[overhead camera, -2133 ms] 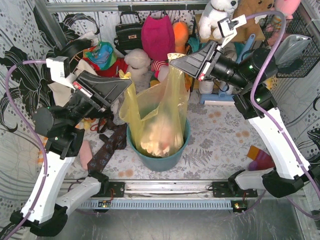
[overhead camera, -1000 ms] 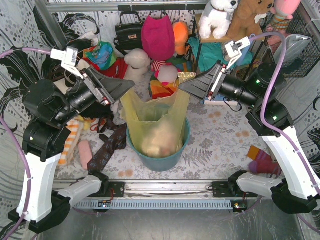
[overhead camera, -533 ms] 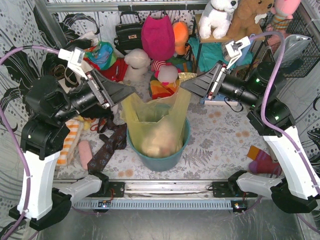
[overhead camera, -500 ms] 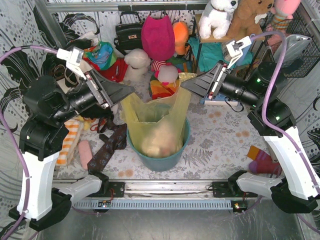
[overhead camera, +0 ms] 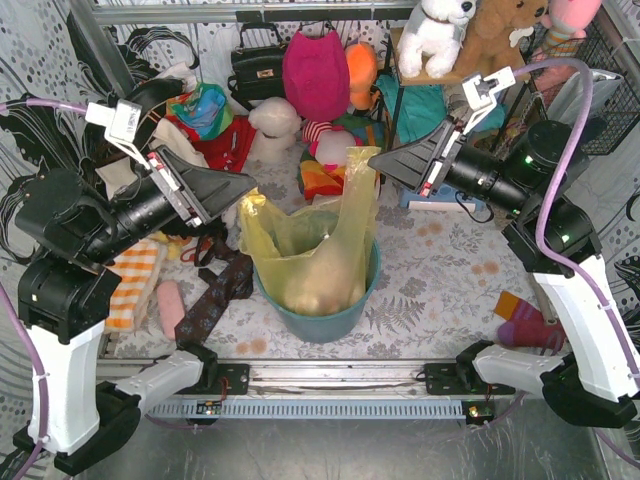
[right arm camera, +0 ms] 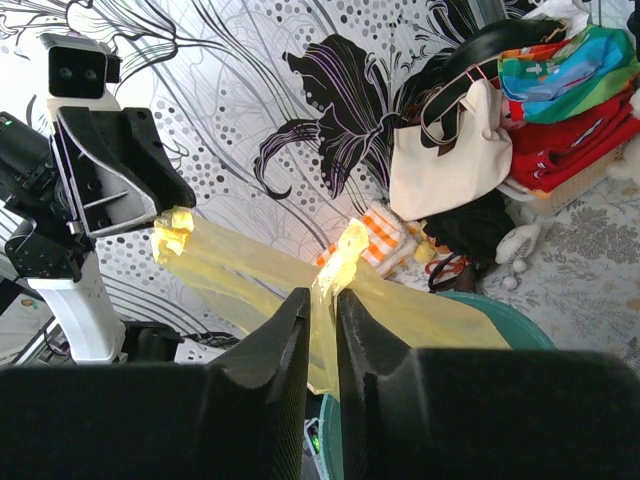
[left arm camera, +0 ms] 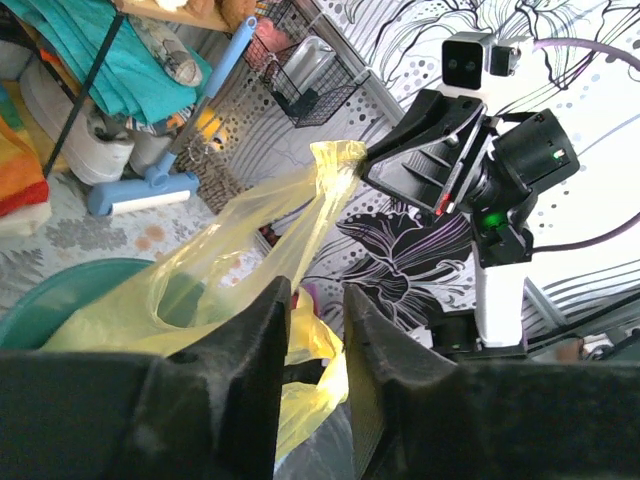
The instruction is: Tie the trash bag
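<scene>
The left claw (left arm camera: 317, 300) is part open at one top corner of the yellow-green trash bag (overhead camera: 310, 240), and the right claw (right arm camera: 322, 300) pinches the opposite corner. Both arms are raised and angled inward, so the plastic stretches between them. The bag's body sits in the teal bin (overhead camera: 335, 322) on the floral-patterned counter (overhead camera: 440, 260), with plush toys (overhead camera: 432, 30) and a black handbag (overhead camera: 258, 65) crowded behind and black-and-white flower-print walls (right arm camera: 250, 60) around.

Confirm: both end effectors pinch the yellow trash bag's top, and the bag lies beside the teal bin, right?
No: the trash bag sits inside the teal bin, not beside it, per the top external view. Only the right end effector pinches its top; the left is part open.
</scene>
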